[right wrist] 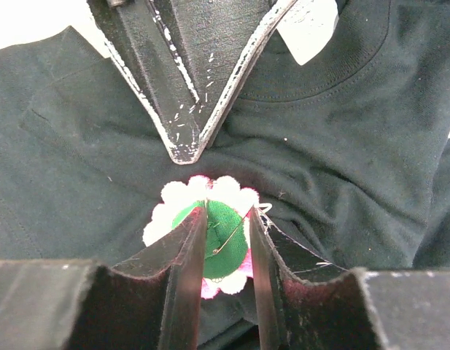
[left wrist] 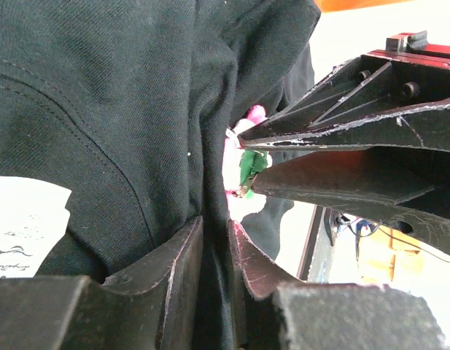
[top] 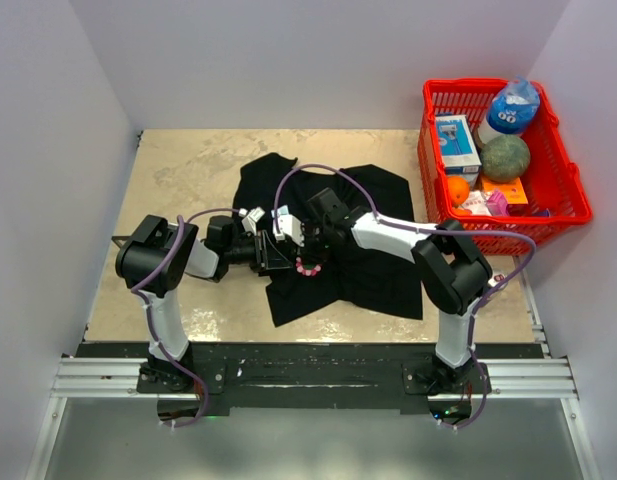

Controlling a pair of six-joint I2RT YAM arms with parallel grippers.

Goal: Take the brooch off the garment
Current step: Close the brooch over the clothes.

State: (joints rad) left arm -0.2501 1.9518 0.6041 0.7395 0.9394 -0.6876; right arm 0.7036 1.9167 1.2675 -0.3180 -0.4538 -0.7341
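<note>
1. Brooch, a tiny green-backed pink bead flower (right wrist: pixel 226 244), sits mid-front on the crumpled black fabric shirt (right wrist: pixel 341 146).
2. Right pincer (right wrist: pixel 226 219) reaches for the brooch.
3. Left pincer (left wrist: pixel 215 226) pinches shirt fabric just beside it.

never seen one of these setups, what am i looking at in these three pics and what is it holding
This is a machine with two jointed arms bolted to a table, the left arm and the right arm, each ending in a two-finger pincer. The wide picture looks down from above and behind them. The two close-ups come from a camera on each wrist, with that arm's own fingers at the bottom edge. A black shirt lies crumpled on the table; a red basket of assorted items sits at the right. The left pincer pinches a fold of the shirt. The right pincer reaches for the small flower-shaped brooch on the shirt.
</note>
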